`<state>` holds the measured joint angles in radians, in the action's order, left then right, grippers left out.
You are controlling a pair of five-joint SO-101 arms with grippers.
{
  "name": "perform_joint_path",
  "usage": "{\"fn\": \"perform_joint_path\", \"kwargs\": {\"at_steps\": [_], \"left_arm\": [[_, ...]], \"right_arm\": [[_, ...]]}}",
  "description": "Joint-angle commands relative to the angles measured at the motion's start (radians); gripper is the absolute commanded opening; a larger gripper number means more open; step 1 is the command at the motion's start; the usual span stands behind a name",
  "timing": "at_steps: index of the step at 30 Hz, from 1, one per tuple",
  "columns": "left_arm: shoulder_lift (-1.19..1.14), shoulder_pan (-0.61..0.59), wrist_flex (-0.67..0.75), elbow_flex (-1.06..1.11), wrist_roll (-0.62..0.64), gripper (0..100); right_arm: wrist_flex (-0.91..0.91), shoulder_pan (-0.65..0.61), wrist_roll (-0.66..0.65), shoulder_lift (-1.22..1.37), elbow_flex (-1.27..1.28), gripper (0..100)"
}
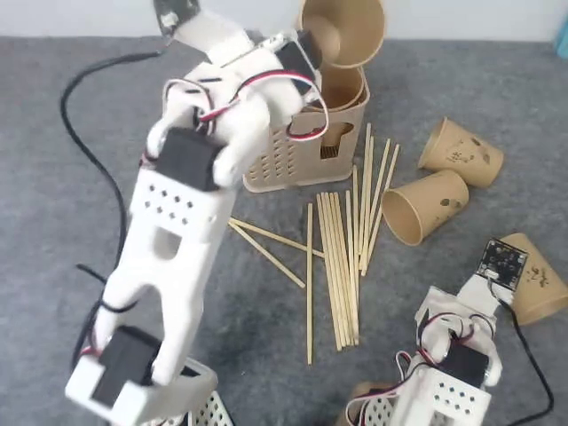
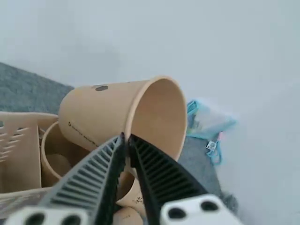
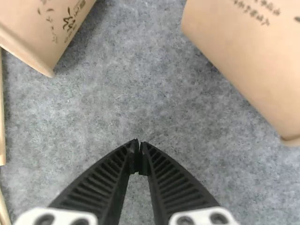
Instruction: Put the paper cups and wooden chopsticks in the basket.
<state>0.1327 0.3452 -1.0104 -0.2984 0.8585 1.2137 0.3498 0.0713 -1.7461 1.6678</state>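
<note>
My left gripper (image 2: 126, 140) is shut on the rim of a paper cup (image 2: 112, 110), held tilted above the beige basket (image 2: 18, 150). A second cup (image 2: 54, 157) sits inside the basket (image 1: 302, 151). In the high view the held cup (image 1: 342, 31) hangs over the basket's far end. Several wooden chopsticks (image 1: 342, 257) lie on the grey mat in front of the basket. Three cups (image 1: 461, 153) (image 1: 424, 206) (image 1: 537, 280) lie on their sides to the right. My right gripper (image 3: 139, 145) is shut and empty, low over the mat between two lying cups (image 3: 47, 28) (image 3: 248, 61).
The left arm (image 1: 177, 231) stretches across the mat's left half toward the basket. The right arm (image 1: 453, 364) sits at the front right, with another cup (image 1: 359, 395) by its base. A blue bag (image 2: 206, 122) lies beyond the basket near the wall.
</note>
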Motion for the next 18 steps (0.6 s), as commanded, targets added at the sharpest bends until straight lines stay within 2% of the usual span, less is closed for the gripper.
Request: {"fn": "perform_joint_path", "kwargs": {"at_steps": [1, 16, 18], "left_arm": [[-0.020, 0.008, 0.037, -0.016, 0.103, 2], [-0.201, 0.002, -0.014, -0.016, 0.118, 2], [-0.184, 0.006, -0.061, -0.036, 0.115, 6]], "right_arm": [[0.012, 0.008, -0.008, -0.004, 0.015, 0.9], [0.012, 0.008, -0.008, -0.004, 0.015, 0.9], [0.012, 0.008, -0.008, -0.004, 0.015, 0.9]]}}
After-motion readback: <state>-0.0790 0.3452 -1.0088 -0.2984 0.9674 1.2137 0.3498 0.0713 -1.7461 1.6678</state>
